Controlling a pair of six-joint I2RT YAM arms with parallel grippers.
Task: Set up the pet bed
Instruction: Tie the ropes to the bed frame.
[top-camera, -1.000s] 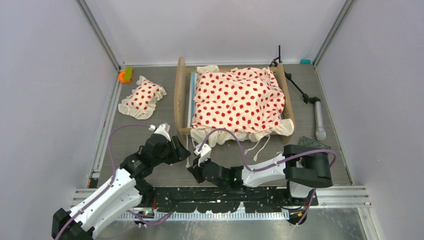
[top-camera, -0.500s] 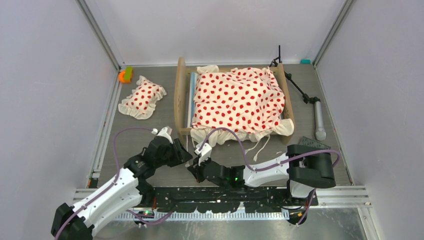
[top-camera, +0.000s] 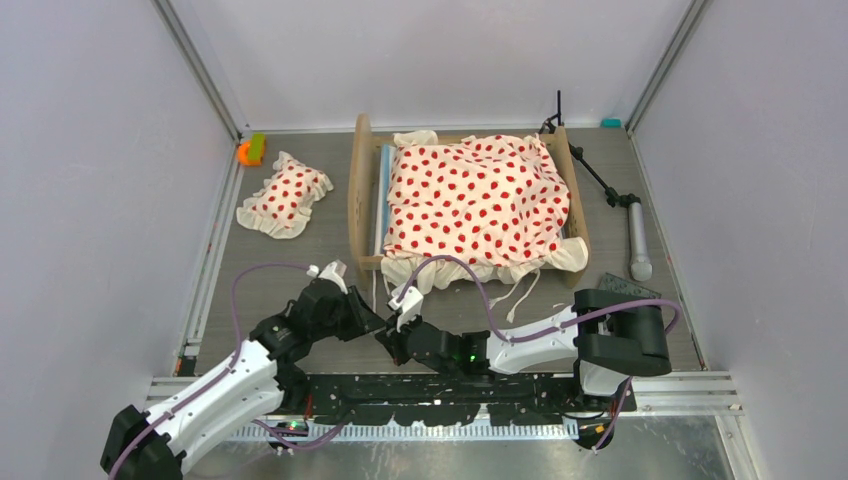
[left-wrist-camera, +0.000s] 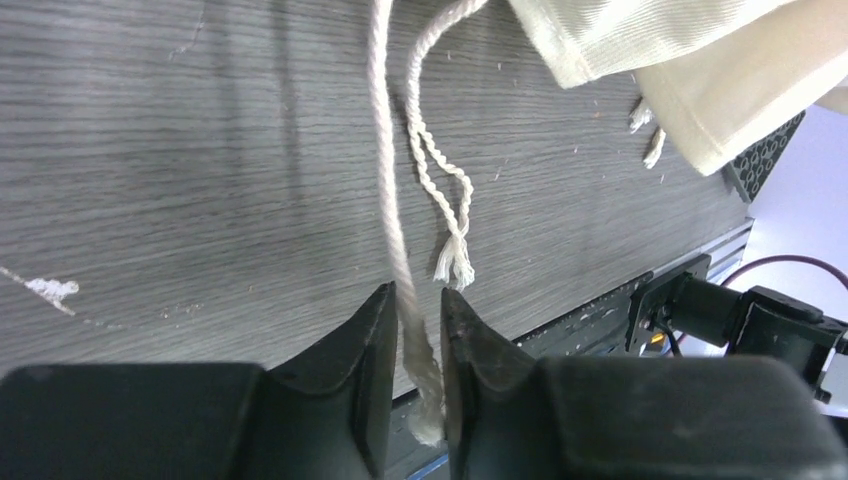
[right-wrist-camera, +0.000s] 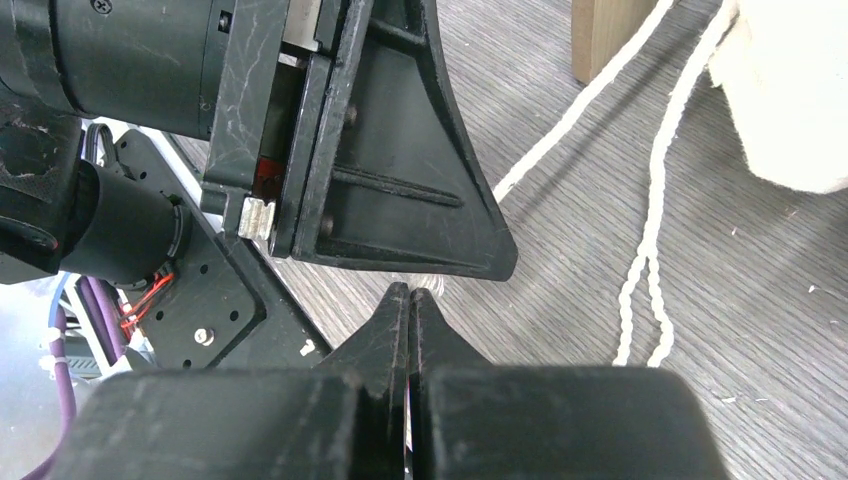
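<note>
One pet bed (top-camera: 470, 195), long axis left-right.

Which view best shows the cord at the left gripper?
Left wrist: the cord runs between the left gripper's fingers, close and sharp. The top view shows it only as a thin line near the bed. The right wrist view shows a stretch passing behind that gripper.

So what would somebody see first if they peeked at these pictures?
The cream bedding with bright red dots, piled on the little wooden pet bed at the back middle of the table. A matching spotty pillow lies on the table to its left. Up close, the left gripper has a white cord running between its fingers, near the table's front edge.
</note>
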